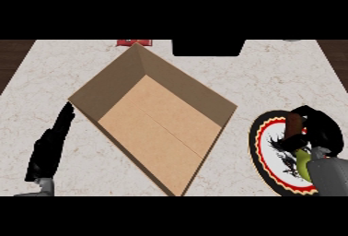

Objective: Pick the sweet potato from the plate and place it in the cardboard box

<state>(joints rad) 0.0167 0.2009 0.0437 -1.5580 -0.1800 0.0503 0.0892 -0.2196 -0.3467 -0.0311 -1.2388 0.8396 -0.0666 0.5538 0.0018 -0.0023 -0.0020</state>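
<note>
Counter (272,78): 1 cardboard box (159,126), 1 plate (265,152), 2 hands.

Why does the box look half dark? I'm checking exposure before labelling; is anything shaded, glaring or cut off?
Head view: the cardboard box has darker, shaded inner walls above a paler, evenly lit floor; no glare on the counter; the plate runs off the lower edge, partly hidden by the right hand, which covers most of the sweet potato; the left hand rests at lower left.
</note>
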